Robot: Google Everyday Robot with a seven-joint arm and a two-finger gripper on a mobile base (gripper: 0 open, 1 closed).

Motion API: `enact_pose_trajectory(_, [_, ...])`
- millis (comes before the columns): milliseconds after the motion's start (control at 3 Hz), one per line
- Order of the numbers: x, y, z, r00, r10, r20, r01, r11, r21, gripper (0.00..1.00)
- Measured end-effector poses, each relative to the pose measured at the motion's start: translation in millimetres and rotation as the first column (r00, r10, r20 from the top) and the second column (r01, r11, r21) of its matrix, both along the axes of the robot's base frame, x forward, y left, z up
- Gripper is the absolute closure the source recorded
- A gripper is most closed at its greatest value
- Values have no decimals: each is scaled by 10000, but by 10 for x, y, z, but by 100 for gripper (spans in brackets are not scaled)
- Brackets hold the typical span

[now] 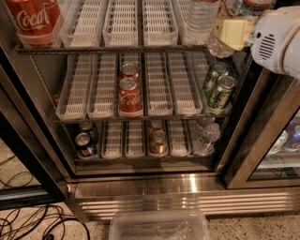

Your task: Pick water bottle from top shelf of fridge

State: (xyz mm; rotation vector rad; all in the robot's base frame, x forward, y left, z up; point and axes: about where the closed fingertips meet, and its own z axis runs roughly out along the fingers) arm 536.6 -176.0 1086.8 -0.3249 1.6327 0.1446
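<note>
The fridge [187,185] stands open with wire racks of white slotted trays. On the top shelf [126,26], at the far right, a clear ribbed bottle [201,18] stands. Right beside it, the water bottle with its coloured label band [246,6] shows at the picture's top edge. Its clear lower end [218,47] pokes out below my gripper. My gripper [233,33], a cream block on the white arm [279,40], is right against this bottle at the shelf's right end and hides its middle. Red Coca-Cola cans stand at the top left.
The middle rack holds two red cola cans [130,96] and two green cans [218,89]. The bottom rack holds blue cans [86,143], brown cans [158,140] and small clear bottles [206,138]. A glass door frame [262,140] stands right. A clear plastic bin [159,227] and cables [33,222] lie on the floor.
</note>
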Motion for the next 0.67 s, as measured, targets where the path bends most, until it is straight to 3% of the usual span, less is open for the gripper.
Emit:
enact_pose_trajectory(333, [0, 0, 0, 10000, 2, -1, -2, 10000, 0, 100])
enact_pose_trajectory(667, [-84, 213, -178, 9947, 823, -623, -821, 9966, 53, 100])
